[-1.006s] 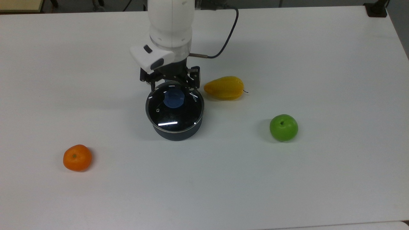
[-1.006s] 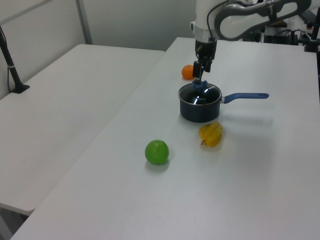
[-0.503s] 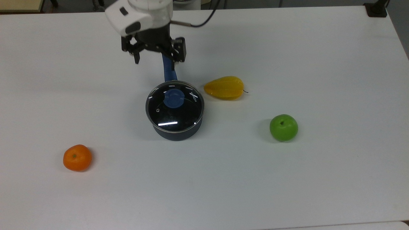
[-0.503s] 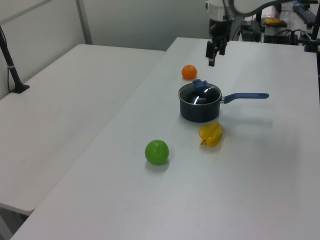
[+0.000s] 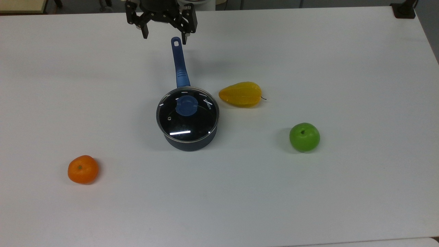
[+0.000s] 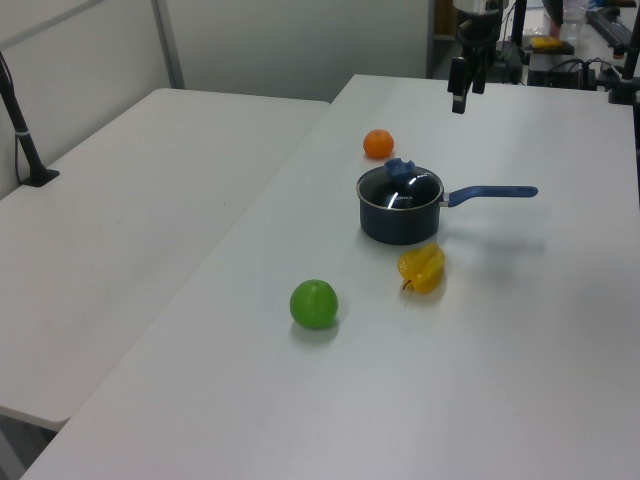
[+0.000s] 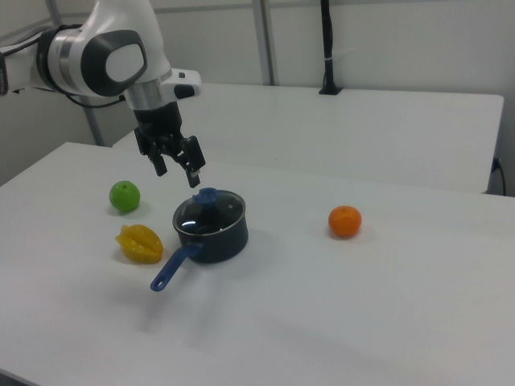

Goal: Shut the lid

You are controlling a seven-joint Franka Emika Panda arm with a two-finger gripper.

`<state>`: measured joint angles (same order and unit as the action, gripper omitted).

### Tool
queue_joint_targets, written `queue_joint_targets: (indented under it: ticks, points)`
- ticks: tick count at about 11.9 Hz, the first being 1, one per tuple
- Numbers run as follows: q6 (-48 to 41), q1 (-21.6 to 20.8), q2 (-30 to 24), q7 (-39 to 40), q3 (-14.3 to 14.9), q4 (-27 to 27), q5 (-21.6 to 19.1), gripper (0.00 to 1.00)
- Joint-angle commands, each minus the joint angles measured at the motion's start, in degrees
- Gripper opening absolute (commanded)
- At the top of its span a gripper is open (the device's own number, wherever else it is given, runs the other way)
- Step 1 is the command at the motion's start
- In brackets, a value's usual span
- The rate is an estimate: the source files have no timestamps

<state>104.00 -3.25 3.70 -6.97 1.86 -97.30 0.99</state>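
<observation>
The gripper (image 5: 165, 37) hangs with jaws wide apart, holding nothing; the lid (image 5: 188, 115) sits on the pot (image 5: 192, 144) below them.

Lid on pot, my gripper up past the handle

From my gripper (image 5: 166, 38), the lid (image 5: 188, 114) sits on the pot (image 5: 189, 142) below in the top view; starfruit (image 5: 241, 94), apple (image 5: 304, 137) lower right, orange (image 5: 83, 169) lower left.

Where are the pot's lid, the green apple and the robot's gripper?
lid (image 5: 188, 115): top view, on the glass just below its blue knob.
green apple (image 5: 304, 137): top view, on the middle of the fruit.
gripper (image 5: 164, 36): top view, midway between the tips of its open fingers.
</observation>
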Motion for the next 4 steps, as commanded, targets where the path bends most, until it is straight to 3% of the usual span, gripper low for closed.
queue_joint_targets:
  ticks: [1, 4]
  points:
    - [-1.4, 1.0, -1.7, 1.7, 0.4, -1.6, -2.0, 1.0]
    - [-1.8, 1.0, -1.8, 1.0, 0.3, -1.6, -2.0, 1.0]
